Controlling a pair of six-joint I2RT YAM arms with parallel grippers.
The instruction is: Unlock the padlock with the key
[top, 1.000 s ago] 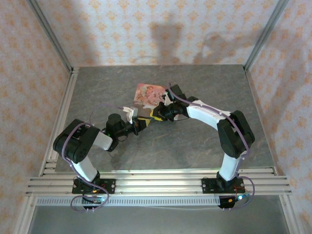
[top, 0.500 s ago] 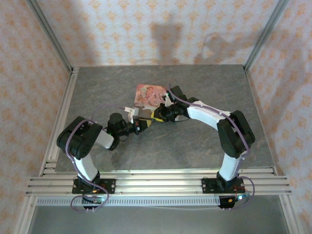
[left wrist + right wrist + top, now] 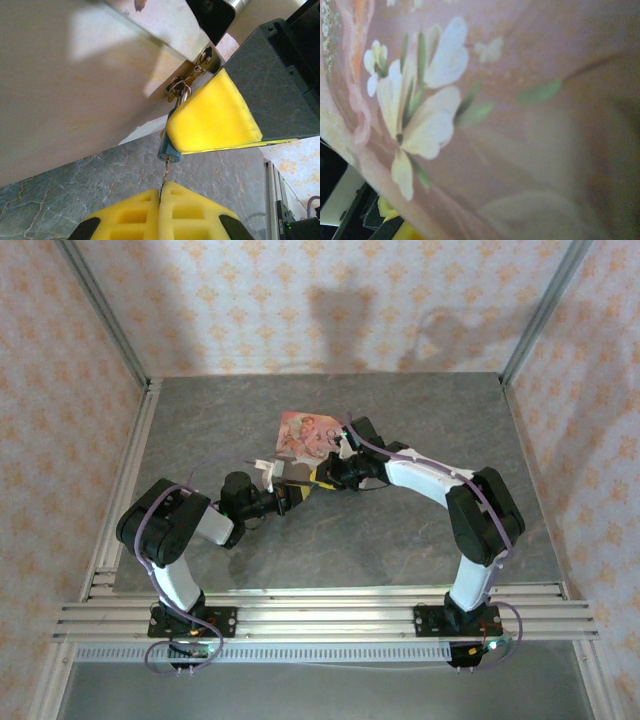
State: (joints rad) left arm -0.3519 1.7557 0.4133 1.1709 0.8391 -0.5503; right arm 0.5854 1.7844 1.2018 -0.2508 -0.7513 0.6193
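The blue padlock (image 3: 167, 151) hangs by its thin shackle (image 3: 183, 93) from the hasp at the front of the pink floral box (image 3: 75, 90). My left gripper (image 3: 162, 187) is shut on the key (image 3: 164, 175), whose thin shaft runs up into the keyhole in the padlock's underside. One yellow finger (image 3: 210, 120) of my right gripper lies over the padlock's body and grips it; the other finger is hidden. From above, the left gripper (image 3: 298, 492) and right gripper (image 3: 322, 478) meet at the box's (image 3: 303, 432) near edge.
The box's flowered side (image 3: 520, 100) sits very close to the right wrist camera. Grey marbled tabletop (image 3: 400, 540) lies around the box, with aluminium rails (image 3: 130, 470) along the left edge and papered walls beyond.
The left arm's elbow has shifted slightly away from the rail. Both grippers have stayed at the box's front.
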